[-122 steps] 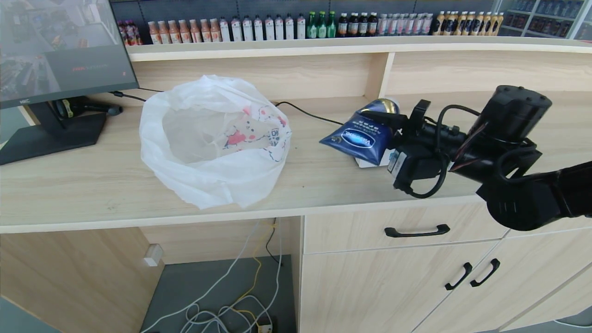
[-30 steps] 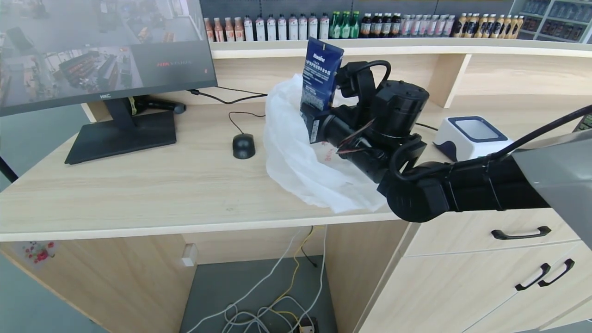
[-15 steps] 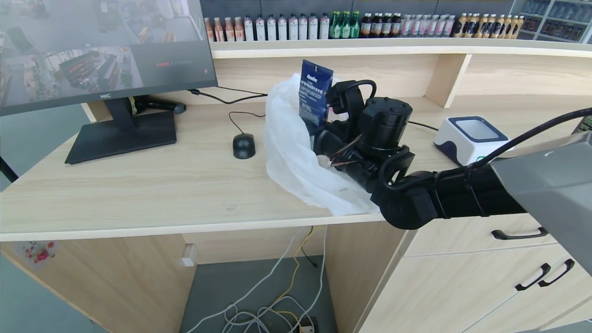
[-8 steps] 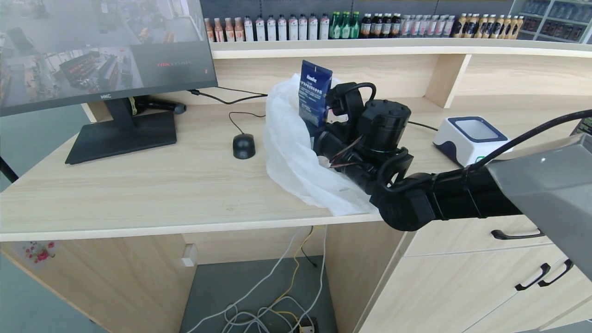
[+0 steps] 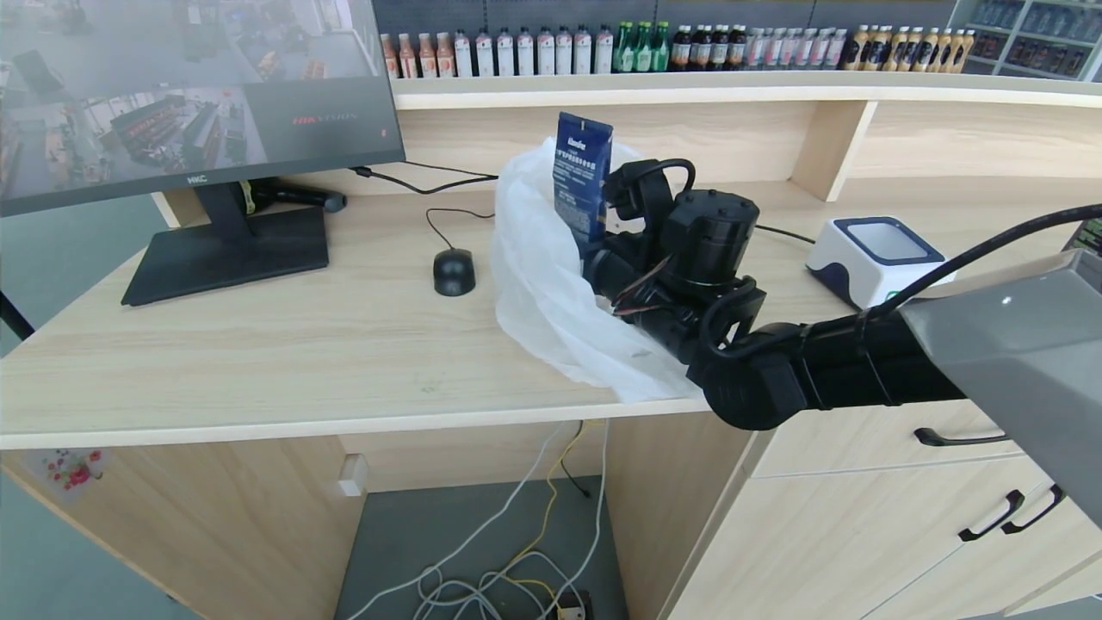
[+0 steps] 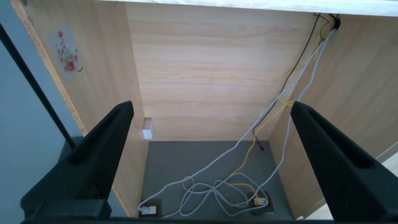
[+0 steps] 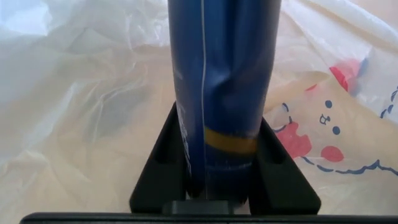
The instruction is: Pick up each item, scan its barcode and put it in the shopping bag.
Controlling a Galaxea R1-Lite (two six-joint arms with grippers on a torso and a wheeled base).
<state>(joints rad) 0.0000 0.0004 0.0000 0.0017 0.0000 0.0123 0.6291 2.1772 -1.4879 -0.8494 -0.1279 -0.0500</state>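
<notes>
Head view: the right gripper (image 5: 597,244) is clenched on the lower end of the blue tube (image 5: 583,182), which stands upright, crimped end up, over the mouth of the white shopping bag (image 5: 551,297). The bag lies on the wooden counter (image 5: 258,344), between the mouse (image 5: 454,271) on its left and the scanner (image 5: 874,250) on its right. The monitor (image 5: 189,86) stands at the far left.

Right wrist view: the tube (image 7: 224,87) rises from between the fingers (image 7: 166,163) of the gripper (image 7: 224,180), with the bag's plastic (image 7: 87,99) behind it.

Left wrist view: the left gripper (image 6: 211,115) hangs below the counter with its fingers spread wide, above cables (image 6: 242,177) on the floor.

Change: two seconds ago the tube was held higher. It has since come down toward the bag, and in the last half second it has shifted slightly left and turned more edge-on. Bag, mouse and scanner have not moved.
</notes>
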